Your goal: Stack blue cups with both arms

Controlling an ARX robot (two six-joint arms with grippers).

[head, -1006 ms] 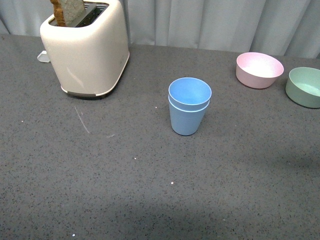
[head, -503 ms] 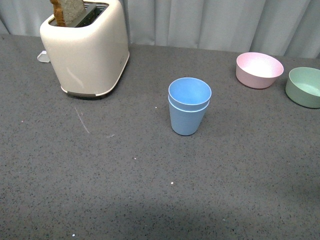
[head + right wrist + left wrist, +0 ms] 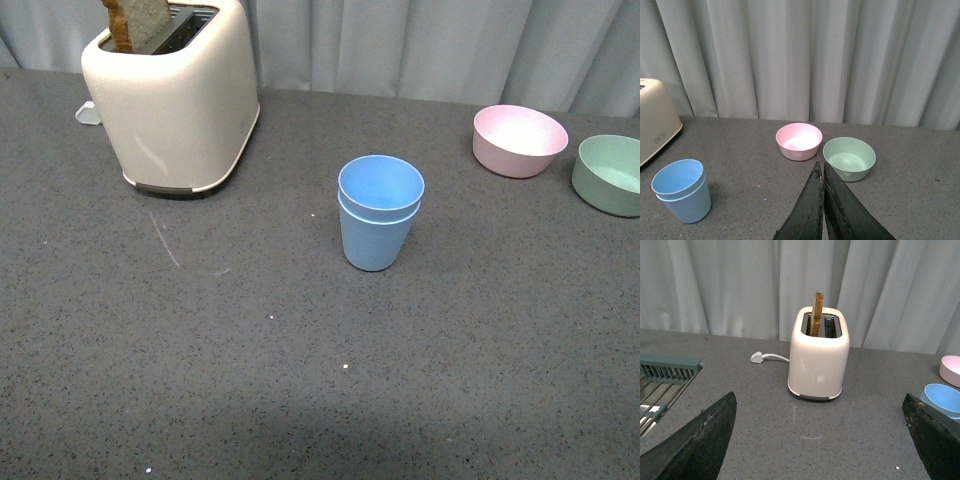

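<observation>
Blue cups (image 3: 379, 225) are nested, one seated inside the other, upright mid-counter (image 3: 200, 380), long axis vertical, the inner cup showing nothing inside. Looks to me like the stacking is done! From the stack, the toaster (image 3: 175, 95) sits at ten o'clock with bread (image 3: 135, 22) standing in its slot, the pink bowl (image 3: 519, 140) at two o'clock, the green bowl (image 3: 607, 174) near three; both bowls look empty.

Neither arm shows in the front view. The right pincer (image 3: 823, 210) has its fingers pressed together, gripping nothing, and the stack lies ahead of it at ten o'clock, well apart. The left pincer (image 3: 820, 440) is spread wide, also gripping nothing, the stack off at three o'clock by its right finger. I can't call which arm is nearer; any coming move is likely just pulling clear.
</observation>
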